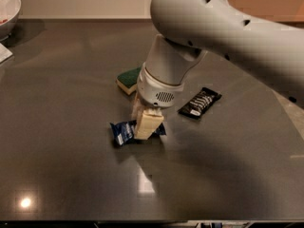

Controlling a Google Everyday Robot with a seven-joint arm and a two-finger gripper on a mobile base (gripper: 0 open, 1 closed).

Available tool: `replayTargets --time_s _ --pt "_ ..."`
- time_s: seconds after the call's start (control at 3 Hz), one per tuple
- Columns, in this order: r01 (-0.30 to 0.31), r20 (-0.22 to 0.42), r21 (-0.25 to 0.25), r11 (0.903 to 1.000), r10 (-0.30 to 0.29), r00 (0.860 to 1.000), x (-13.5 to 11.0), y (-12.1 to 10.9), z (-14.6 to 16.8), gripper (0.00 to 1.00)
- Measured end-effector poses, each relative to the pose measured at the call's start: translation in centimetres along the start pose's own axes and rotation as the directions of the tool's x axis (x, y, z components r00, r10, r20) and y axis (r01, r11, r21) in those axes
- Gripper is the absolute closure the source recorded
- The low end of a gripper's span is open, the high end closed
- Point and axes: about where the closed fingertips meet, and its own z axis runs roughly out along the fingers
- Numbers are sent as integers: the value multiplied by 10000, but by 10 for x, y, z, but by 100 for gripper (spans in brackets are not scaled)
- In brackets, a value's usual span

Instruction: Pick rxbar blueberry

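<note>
The rxbar blueberry (123, 132) is a small dark blue wrapper with white lettering, near the middle of the dark table (57, 127). My gripper (147, 128) points down at a slant over the bar's middle and is shut on it. One cream-coloured finger (148, 121) crosses the front of the bar and hides its centre. The bar's left end and a bit of its right end stick out on either side. The bar seems to hang just above the table, with a faint shadow beneath it.
A black-wrapped bar (200, 102) with white lettering lies to the right of the gripper. A green and yellow sponge (128, 80) lies just behind it. A white bowl (7, 8) stands at the far left corner. My arm (228, 37) spans the upper right.
</note>
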Motion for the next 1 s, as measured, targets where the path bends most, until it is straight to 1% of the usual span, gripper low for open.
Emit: replayTargets --time_s 0.33,0.67,1.0 --pt "119 87 52 9999 -120 9999 -1 -5 -22 100" --pt "515 452 229 9984 -525 9976 -7 -12 -68 100" --pt "515 452 231 9984 -525 9976 -7 -12 -68 100"
